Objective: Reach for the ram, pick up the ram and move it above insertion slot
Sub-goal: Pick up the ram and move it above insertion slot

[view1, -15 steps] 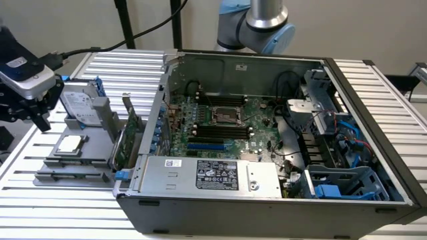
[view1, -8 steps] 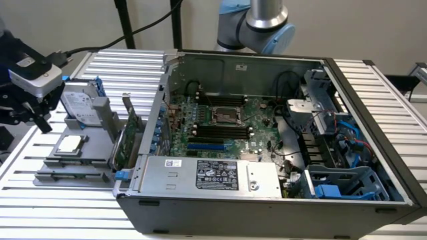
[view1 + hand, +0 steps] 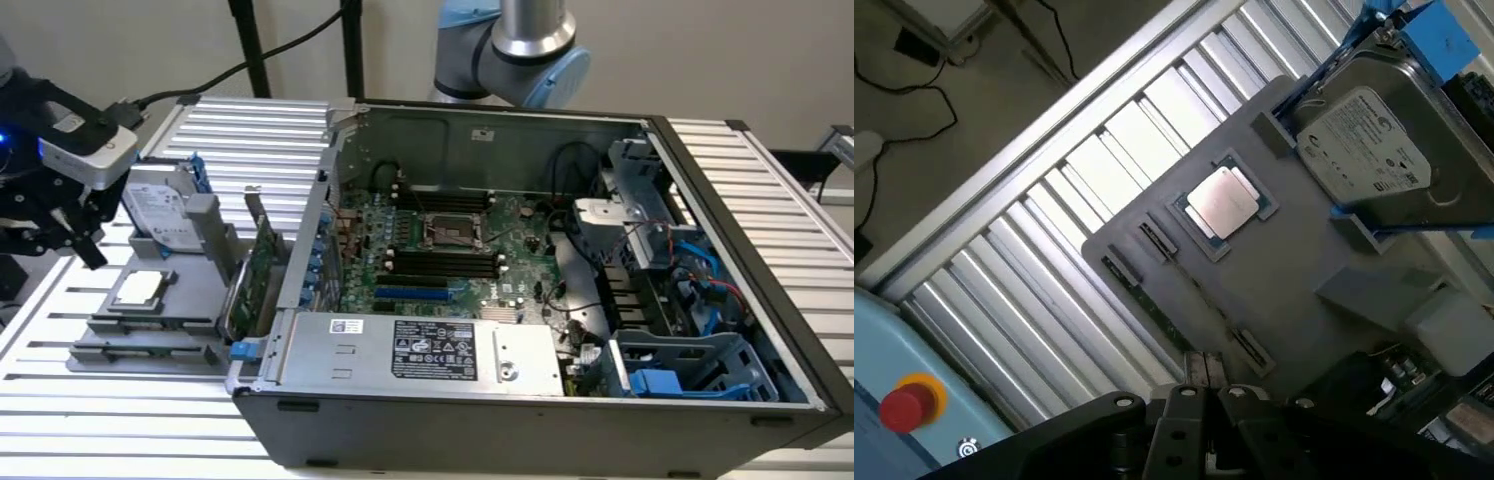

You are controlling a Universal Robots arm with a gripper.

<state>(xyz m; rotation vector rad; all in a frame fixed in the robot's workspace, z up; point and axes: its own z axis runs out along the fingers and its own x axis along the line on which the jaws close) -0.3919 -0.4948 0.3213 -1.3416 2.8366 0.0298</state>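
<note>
Overhead, hand [image 3: 1206, 370], fingers together, near the ram [image 3: 1159, 315] at the outer edge of the gray tray [image 3: 1304, 250].

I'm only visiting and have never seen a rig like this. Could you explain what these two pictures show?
This is a robot arm working beside an open computer case. One picture is taken by a camera standing off the arm. The other comes from a camera on the arm's wrist, looking down past its end effector, the part that grasps. On the slatted table, at the exterior view's left, sits a grey tray. It carries a hard drive, a processor chip and the ram, a thin green stick on its edge. The end effector hangs over the tray close to the ram, which sits in the tray, not picked up.
</note>
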